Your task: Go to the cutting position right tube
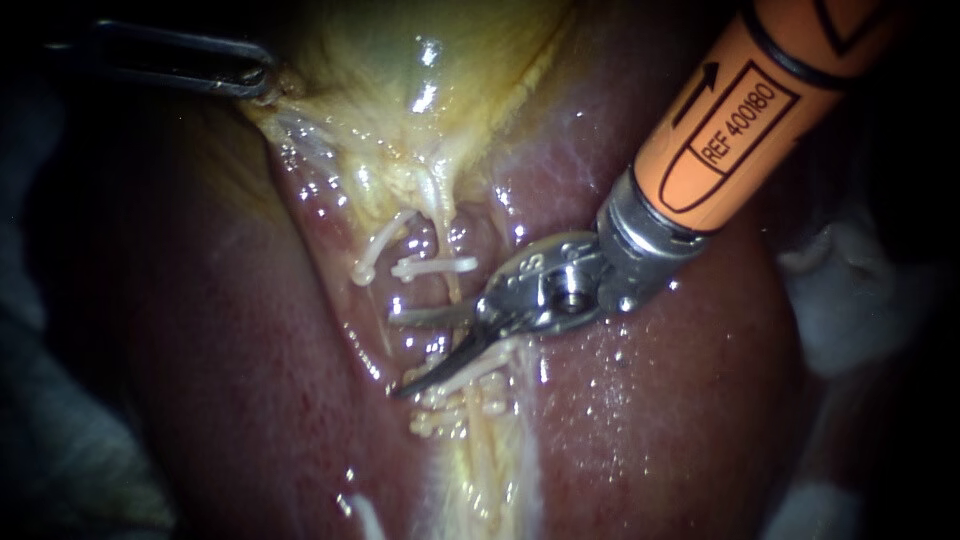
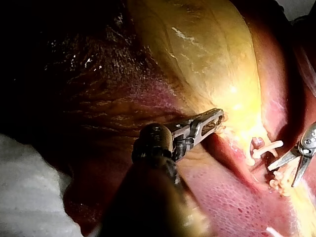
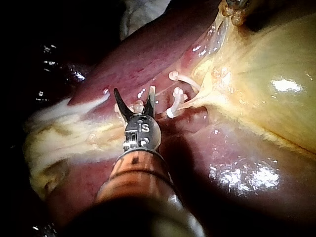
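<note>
Liver and gallbladder at the bench: the right instrument [image 1: 400, 352], orange-shafted, is seen with its blades spread just below the neck of the gallbladder [image 1: 420, 70]. One blade is laid crosswise and the other is angled away from the gallbladder, with a clear gap between them.

A thin tube [image 1: 453, 288] runs from the gallbladder's neck down over the liver [image 1: 650, 420]. It is crossed by white clips [image 1: 435, 266], two close to the gallbladder and a further cluster farther from it. The open blades are placed over the stretch between those two groups. Whether the tube is touched cannot be told, nor can it be made out which tube is the right one.

At the gallbladder's left edge, well apart from the clips, the left instrument [image 1: 262, 82] is shown with its jaws pressed together on a fold of gallbladder wall, and the yellow tissue is held taut towards it.

In the right wrist view the blades are seen parted ahead of the shaft, with the clips nearest the gallbladder just to the right of them.
</note>
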`<action>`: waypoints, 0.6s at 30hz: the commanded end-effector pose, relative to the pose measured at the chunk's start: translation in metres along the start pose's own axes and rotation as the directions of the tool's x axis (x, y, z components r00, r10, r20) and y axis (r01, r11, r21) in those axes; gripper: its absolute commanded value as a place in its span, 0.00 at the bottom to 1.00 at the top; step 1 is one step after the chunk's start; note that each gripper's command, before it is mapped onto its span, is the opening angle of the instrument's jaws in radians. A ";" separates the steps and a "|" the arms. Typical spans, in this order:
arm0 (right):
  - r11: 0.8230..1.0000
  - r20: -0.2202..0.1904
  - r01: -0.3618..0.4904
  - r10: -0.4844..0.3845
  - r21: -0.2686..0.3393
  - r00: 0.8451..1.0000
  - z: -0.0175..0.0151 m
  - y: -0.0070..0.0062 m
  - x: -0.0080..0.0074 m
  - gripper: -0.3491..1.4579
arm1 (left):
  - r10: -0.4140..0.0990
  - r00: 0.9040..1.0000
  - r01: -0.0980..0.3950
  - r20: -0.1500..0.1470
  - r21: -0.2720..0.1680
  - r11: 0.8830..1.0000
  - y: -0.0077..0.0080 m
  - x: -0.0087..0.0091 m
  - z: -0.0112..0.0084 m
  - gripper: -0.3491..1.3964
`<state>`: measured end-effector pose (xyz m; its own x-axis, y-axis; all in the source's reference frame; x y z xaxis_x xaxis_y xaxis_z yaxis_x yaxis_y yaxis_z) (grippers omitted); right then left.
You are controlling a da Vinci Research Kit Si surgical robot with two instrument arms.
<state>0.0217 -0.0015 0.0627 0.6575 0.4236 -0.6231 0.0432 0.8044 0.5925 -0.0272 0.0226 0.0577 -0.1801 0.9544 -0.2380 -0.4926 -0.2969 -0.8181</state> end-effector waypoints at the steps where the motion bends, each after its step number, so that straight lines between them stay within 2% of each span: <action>1: 1.000 -0.001 0.000 0.000 0.002 1.000 -0.0004 -0.0001 0.0002 0.82 | 0.000 1.000 0.000 0.000 0.000 1.000 0.0000 0.0000 0.0000 0.00; 3: 1.000 -0.002 -0.003 0.003 0.007 1.000 -0.0012 -0.0003 0.0005 0.86 | 0.000 1.000 0.000 0.000 0.000 1.000 0.0000 0.0000 0.0000 0.00; 10: 1.000 -0.010 -0.010 0.010 0.029 1.000 -0.0056 -0.0009 0.0007 0.88 | 0.000 1.000 0.000 0.000 0.000 1.000 0.0000 0.0000 0.0000 0.00; 14: 0.999 -0.014 -0.010 0.010 0.037 1.000 -0.0073 -0.0009 0.0000 0.89 | 0.000 1.000 0.000 0.000 0.000 1.000 0.0000 0.0000 0.0000 0.00; 18: 0.999 -0.011 -0.014 0.015 0.047 1.000 -0.0081 -0.0002 -0.0011 0.90 | 0.000 1.000 0.000 0.000 0.000 1.000 0.0000 0.0000 0.0000 0.00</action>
<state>0.0147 0.0014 0.0592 0.6497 0.4408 -0.6193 0.0700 0.7765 0.6262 -0.0271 0.0226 0.0577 -0.1799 0.9545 -0.2378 -0.4926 -0.2967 -0.8181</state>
